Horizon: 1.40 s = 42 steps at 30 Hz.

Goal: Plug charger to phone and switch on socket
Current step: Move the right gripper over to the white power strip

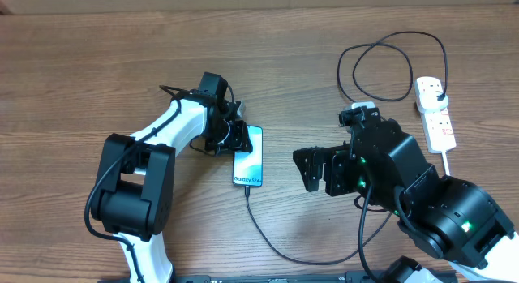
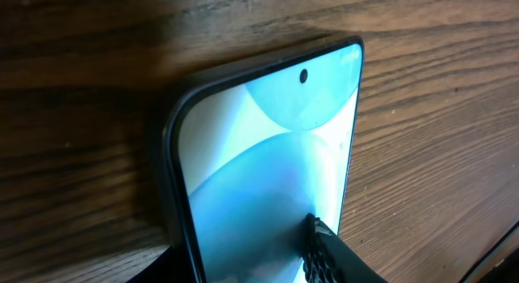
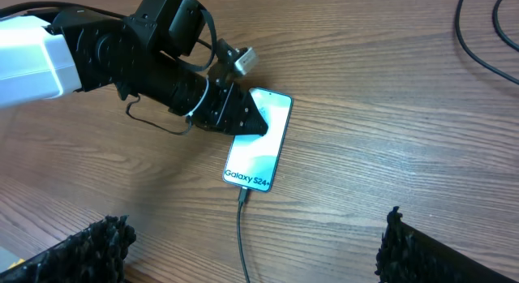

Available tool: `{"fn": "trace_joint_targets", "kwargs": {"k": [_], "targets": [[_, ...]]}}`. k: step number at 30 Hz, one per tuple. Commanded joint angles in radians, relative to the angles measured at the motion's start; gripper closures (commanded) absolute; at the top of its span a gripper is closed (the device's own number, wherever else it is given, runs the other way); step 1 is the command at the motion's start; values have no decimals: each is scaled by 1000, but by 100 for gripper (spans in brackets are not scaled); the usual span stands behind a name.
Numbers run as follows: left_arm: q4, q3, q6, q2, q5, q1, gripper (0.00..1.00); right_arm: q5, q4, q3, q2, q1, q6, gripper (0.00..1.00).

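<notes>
Wood table (image 1: 81,56); we log: phone (image 1: 250,157) beneath left gripper (image 1: 235,137) (can't tell if pinching), w/ charger (image 1: 268,238) plugged into near end; right gripper (image 3: 253,222) spread wide, phone ahead.

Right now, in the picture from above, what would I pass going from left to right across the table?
Left hand → Galaxy phone → right hand → white power strip.
</notes>
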Motion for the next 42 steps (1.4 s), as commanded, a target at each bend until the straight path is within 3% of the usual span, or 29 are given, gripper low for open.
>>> {"fn": "trace_joint_targets", "kwargs": {"k": [1, 24, 32, 42], "targets": [[-12, -65, -10, 101, -332, 4, 63, 13, 3, 12, -5, -3, 6, 0], [-35, -65, -10, 101, -344, 3, 63, 13, -27, 12, -5, -3, 32, 0], [-43, -65, 56, 101, -238, 4, 63, 13, -27, 12, -5, -3, 32, 0], [-40, -65, 108, 101, -136, 4, 55, 13, -35, 12, -5, -3, 33, 0]]}}
